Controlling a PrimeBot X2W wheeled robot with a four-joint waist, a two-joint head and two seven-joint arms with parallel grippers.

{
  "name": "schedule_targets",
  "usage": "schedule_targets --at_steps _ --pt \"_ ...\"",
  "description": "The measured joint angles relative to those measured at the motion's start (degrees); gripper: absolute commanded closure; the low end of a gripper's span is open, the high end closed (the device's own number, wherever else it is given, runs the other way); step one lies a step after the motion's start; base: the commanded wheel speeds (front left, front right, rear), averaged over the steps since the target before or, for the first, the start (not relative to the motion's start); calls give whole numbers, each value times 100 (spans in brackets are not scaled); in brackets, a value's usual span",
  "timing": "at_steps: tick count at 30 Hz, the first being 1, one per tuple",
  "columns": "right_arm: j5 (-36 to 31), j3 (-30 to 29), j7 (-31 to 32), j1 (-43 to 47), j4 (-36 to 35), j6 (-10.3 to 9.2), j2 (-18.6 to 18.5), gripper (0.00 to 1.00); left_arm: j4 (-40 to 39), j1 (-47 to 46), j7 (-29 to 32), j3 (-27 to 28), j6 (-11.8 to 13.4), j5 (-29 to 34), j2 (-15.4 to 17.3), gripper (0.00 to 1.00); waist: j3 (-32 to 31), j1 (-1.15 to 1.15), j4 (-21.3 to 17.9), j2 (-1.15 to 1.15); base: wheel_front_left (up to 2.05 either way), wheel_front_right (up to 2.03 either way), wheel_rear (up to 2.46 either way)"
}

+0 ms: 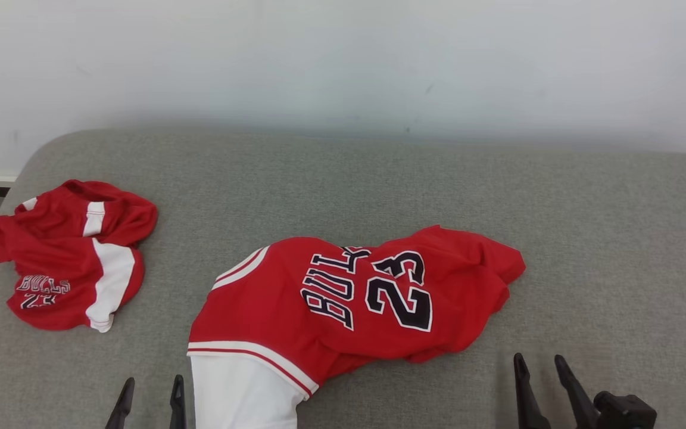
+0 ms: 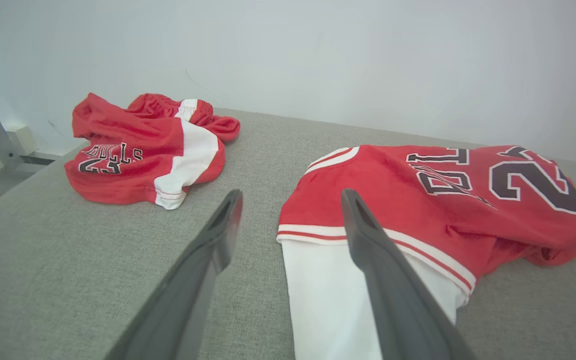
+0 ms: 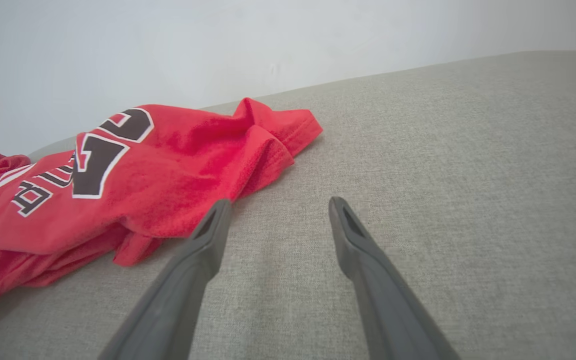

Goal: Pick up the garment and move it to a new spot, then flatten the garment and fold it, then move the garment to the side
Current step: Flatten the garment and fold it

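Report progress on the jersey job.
Done, apparently: the red jersey lies set down on the grey cushion. In hand: nothing; left claw and right claw are open, empty. Left: it is rumpled, right end bunched, so flattening, folding and moving aside remain.

red bulls jersey (image 1: 349, 298) lies rumpled on the grey cushion (image 1: 379, 179), white sleeve pointing at me. my left claw (image 1: 153, 381) sits just beside that sleeve, fingers apart, gripping nothing. my right claw (image 1: 539, 358) is spread too, near the hem. a second red bundle (image 1: 69, 256) lies far left.
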Motion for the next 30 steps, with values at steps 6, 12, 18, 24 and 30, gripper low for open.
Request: schedule_targets --at_steps 6,12,18,24,30 --pt "88 194 1 -447 498 0 -1 0 32 1 0 413 -297 600 -422 0 -21 0 176 0 0 0 0" --pt "82 319 0 -976 1148 0 -3 0 168 -37 -12 592 -479 803 -610 0 -4 0 374 0 0 0 0" --pt "397 414 0 -1585 2473 0 0 0 290 -120 -15 601 -545 853 -673 0 56 0 589 0 0 0 0" --pt "491 544 1 -1981 2726 0 5 100 331 -190 -15 604 -554 856 -694 0 166 1 673 0 0 0 0" --pt "322 416 0 -1541 1987 0 1 100 399 -181 -15 626 -577 742 -704 0 120 0 535 0 0 0 0"
